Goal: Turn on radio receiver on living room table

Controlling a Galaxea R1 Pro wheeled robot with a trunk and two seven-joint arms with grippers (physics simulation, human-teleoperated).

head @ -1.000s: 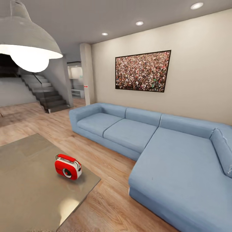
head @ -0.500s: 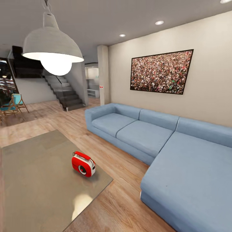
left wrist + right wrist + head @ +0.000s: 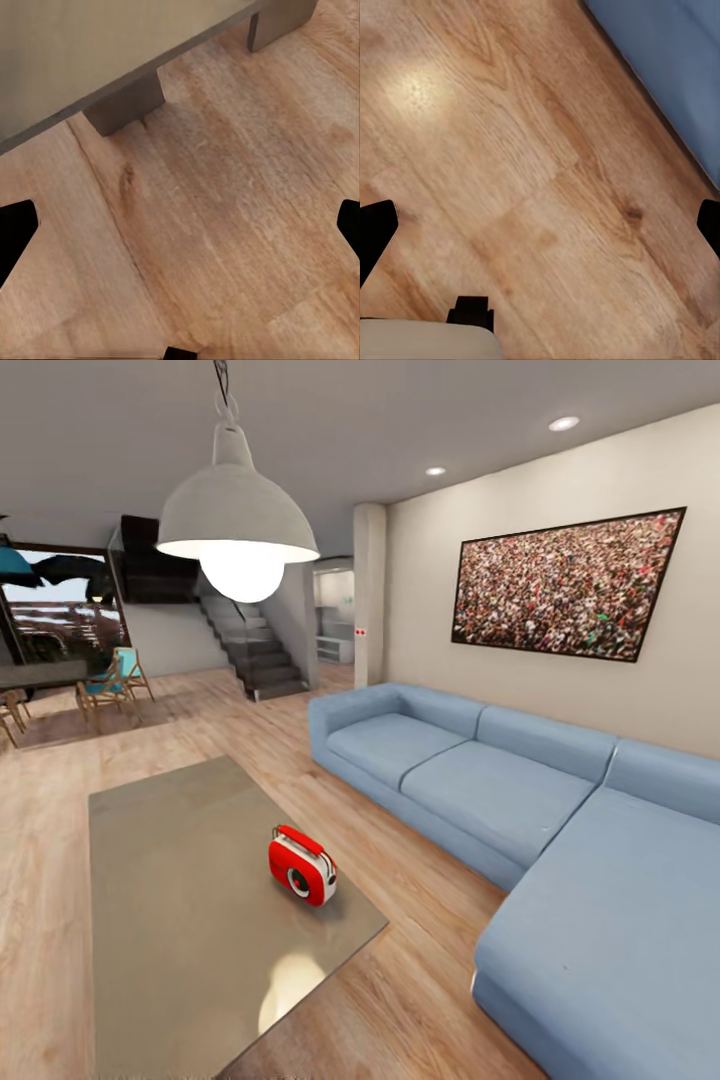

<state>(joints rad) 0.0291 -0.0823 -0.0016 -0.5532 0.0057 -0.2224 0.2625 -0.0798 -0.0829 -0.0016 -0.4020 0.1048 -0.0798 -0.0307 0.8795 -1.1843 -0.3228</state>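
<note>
The red radio receiver (image 3: 302, 865) stands upright near the right edge of the table (image 3: 170, 900), a low grey glossy coffee table. Its round dark dial faces the front right and its thin handle is on top. In the left wrist view my left gripper (image 3: 180, 229) is open over bare wood floor, its dark fingertips (image 3: 15, 232) at the picture's sides; the table's edge and slab legs (image 3: 127, 101) lie just beyond. My right gripper (image 3: 540, 225) is also open above the floor, close to the sofa's base (image 3: 675, 60). Neither gripper holds anything.
A blue sectional sofa (image 3: 500, 790) runs along the right wall, with a strip of plank floor (image 3: 400, 890) between it and the table. A white dome pendant lamp (image 3: 237, 520) hangs over the table. Stairs (image 3: 255, 655) and folding chairs (image 3: 110, 680) stand far back.
The head view has swung to the left, so the radio, sofa and lamp sit further right in the picture and the window and chairs have come into view. Nothing itself has moved.
</note>
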